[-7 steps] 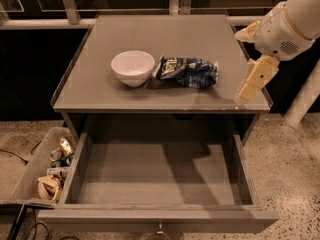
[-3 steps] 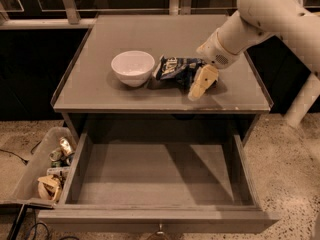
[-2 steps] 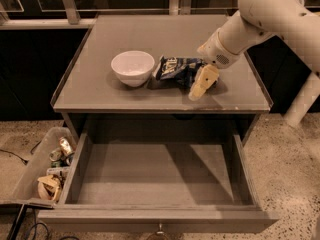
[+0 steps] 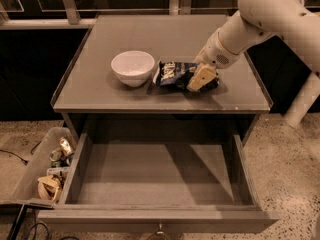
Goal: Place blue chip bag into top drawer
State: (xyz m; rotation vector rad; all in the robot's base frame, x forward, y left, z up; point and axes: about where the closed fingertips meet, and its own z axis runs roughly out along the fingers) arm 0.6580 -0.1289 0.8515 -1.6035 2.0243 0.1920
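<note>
The blue chip bag (image 4: 175, 74) lies on the grey cabinet top (image 4: 100, 91), just right of a white bowl (image 4: 132, 67). My gripper (image 4: 201, 79) is down on the right end of the bag, its yellowish fingers (image 4: 200, 76) covering that end. The white arm reaches in from the upper right. The top drawer (image 4: 155, 176) stands pulled out below the cabinet top, with nothing lying in it; its metal pull (image 4: 160, 230) shows at the front edge.
A clear plastic bin of clutter (image 4: 42, 171) sits on the floor left of the drawer. A cable (image 4: 20, 156) runs on the floor at far left. A railing and dark windows are behind the cabinet.
The gripper has come in from the right edge of the cabinet top to the right end of the chip bag and has stayed there over the last second. The bag has shifted slightly.
</note>
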